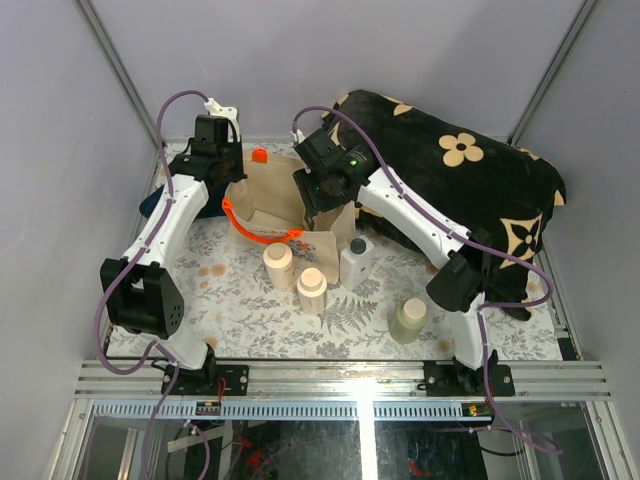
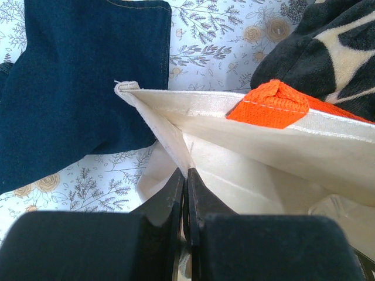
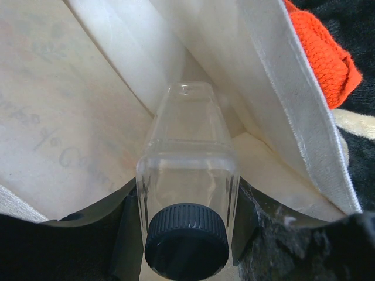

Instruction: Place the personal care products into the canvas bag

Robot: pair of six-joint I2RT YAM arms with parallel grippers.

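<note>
The canvas bag [image 1: 268, 205] stands open at the back of the table, its orange handles [image 1: 262, 232] hanging over the rim. My left gripper [image 1: 230, 180] is shut on the bag's rim [image 2: 176, 137] at its left corner, the jaws [image 2: 186, 178] pinching the fabric. My right gripper [image 1: 322, 196] is down inside the bag [image 3: 70, 117], shut on a clear bottle [image 3: 187, 170] with a dark ribbed cap. On the table in front stand two cream bottles with tan caps [image 1: 279, 264] [image 1: 312, 290], a white bottle with a dark cap [image 1: 356, 260] and a pale greenish cylinder [image 1: 409, 320].
A large black flower-patterned cushion [image 1: 470, 170] lies at the back right, close behind the bag. Blue denim cloth [image 2: 76, 76] lies left of the bag under my left arm. The table has a floral cover [image 1: 250, 310], and grey walls close in both sides.
</note>
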